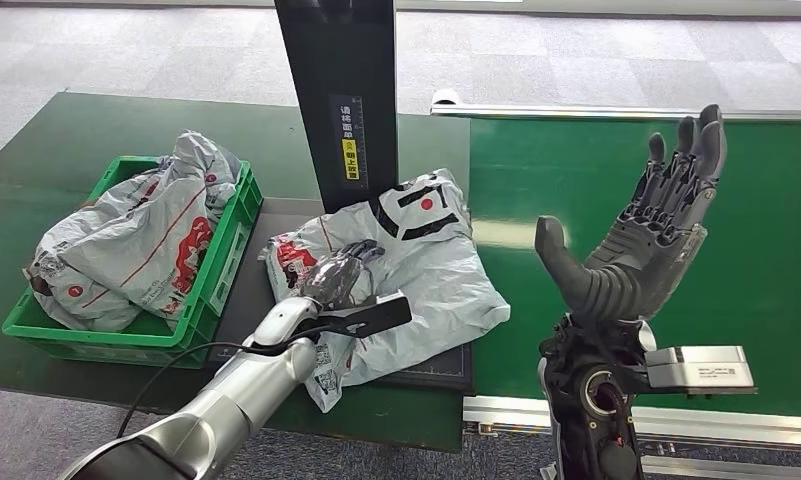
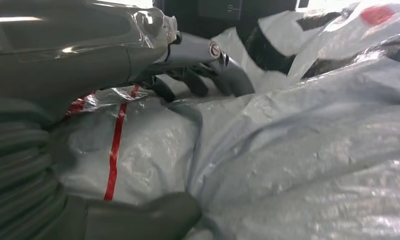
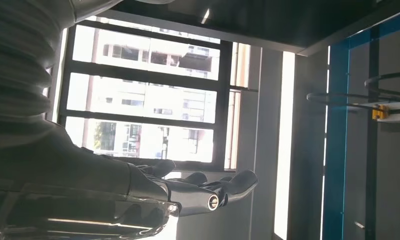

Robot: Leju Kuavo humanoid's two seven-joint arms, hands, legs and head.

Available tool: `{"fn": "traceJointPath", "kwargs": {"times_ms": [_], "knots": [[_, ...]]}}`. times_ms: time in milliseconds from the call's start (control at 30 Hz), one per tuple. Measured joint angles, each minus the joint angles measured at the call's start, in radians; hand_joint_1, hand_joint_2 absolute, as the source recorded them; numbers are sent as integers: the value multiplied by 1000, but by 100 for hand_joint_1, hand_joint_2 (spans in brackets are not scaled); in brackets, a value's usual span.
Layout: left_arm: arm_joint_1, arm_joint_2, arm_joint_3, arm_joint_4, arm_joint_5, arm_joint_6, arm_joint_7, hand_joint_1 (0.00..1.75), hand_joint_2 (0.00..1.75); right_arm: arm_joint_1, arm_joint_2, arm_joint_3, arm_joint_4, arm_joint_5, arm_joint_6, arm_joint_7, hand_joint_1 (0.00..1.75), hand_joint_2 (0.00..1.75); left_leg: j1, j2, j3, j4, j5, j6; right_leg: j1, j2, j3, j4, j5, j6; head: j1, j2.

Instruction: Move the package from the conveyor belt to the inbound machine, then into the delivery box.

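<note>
We see the package (image 1: 416, 262) — a grey plastic mailer with red and black print — lying on the dark scanner pad (image 1: 446, 375) of the inbound machine, at the foot of its black column (image 1: 341, 95). In the head view it sits near centre, with the column at 12 o'clock from it.

The left robot hand (image 1: 338, 280) rests on the package's 9 o'clock portion. In the left wrist view the fingers (image 2: 227, 75) curl down onto the crumpled film and the thumb (image 2: 153, 215) lies against its near side, so the left robot hand (image 2: 138, 75) is grasping the package (image 2: 297, 150). The package is not lifted off the pad.

The right robot hand (image 1: 641, 230) is raised at 3 o'clock from the package, well apart from it, above the green conveyor belt (image 1: 756, 200). It is released — fingers extended upward, thumb spread, nothing held. The right wrist view shows the same right robot hand (image 3: 188, 192) with fingers straight, against a window (image 3: 143, 100).

At 9 o'clock from the package, a green crate (image 1: 226, 250) stands on the dark green desk (image 1: 66, 140), just beside the scanner pad. It holds more grey mailers (image 1: 136, 240), heaped above its rim.
</note>
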Motion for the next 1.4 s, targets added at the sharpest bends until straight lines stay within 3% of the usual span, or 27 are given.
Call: {"fn": "traceJointPath", "kwargs": {"times_ms": [233,467,600,833,1000,1167,1267,1400], "knots": [[3,-13,-6,25,-4,96,-89,175,175,4,0,-8,14,-1,-32,-8,0,175,0,0,0,0,0,0,0,0,0,0,0,0,0,0],[55,-14,5,-62,92,267,-277,175,175,25,-5,-22,18,15,-57,-11,0,175,0,0,-1,0,0,0,0,0,-1,0,0,0,0,0],[133,14,15,-318,158,302,-314,175,175,44,-9,-38,18,25,-65,-14,0,175,0,0,-2,0,0,0,0,0,-2,0,0,0,0,0],[227,135,85,-978,18,330,-154,175,175,85,-18,-77,15,54,-64,-19,0,175,1,1,-2,-1,0,0,1,0,-2,0,0,0,0,0],[220,192,239,-1166,70,300,-121,175,175,121,-19,-88,-10,81,-88,-26,0,175,1,0,-2,-1,0,0,1,0,-2,0,-1,0,0,0],[100,248,397,-1070,-25,188,-16,175,175,153,-21,-89,-46,88,-100,-28,0,175,1,1,0,-1,2,0,1,0,-1,0,0,-1,0,0],[-9,293,449,-878,-104,98,38,175,175,162,-23,-89,-54,79,-100,-29,0,175,1,1,0,-1,3,-1,1,0,-1,0,2,-1,0,0],[-147,359,472,-555,-225,52,107,175,175,168,-25,-89,-56,71,-97,-34,0,175,1,3,0,-1,3,-1,1,2,-2,1,3,-3,0,0]]}}
